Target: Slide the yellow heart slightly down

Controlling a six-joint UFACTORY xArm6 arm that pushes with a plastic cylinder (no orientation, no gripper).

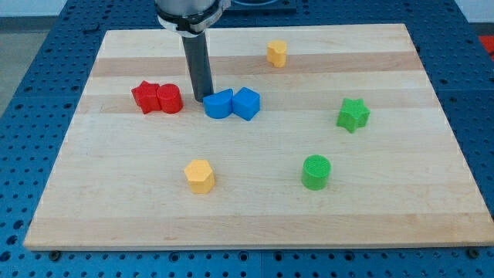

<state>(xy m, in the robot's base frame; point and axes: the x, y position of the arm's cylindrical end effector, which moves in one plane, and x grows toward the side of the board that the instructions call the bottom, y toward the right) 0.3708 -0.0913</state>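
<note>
The yellow heart (pixel 277 53) lies near the view's top, right of centre, on the wooden board (pixel 116 216). My tip (pixel 203 100) rests on the board well to the lower left of the heart. It sits between a red block (pixel 170 99) on its left and a blue block (pixel 218 103) on its right, close to the blue one's left edge. The rod rises straight up from the tip to the view's top.
A second red block (pixel 145 96) touches the first on its left. A blue cube (pixel 246 103) touches the other blue block. A green star (pixel 353 115) lies at right, a green cylinder (pixel 316 171) lower right, a yellow hexagon (pixel 200 176) lower centre.
</note>
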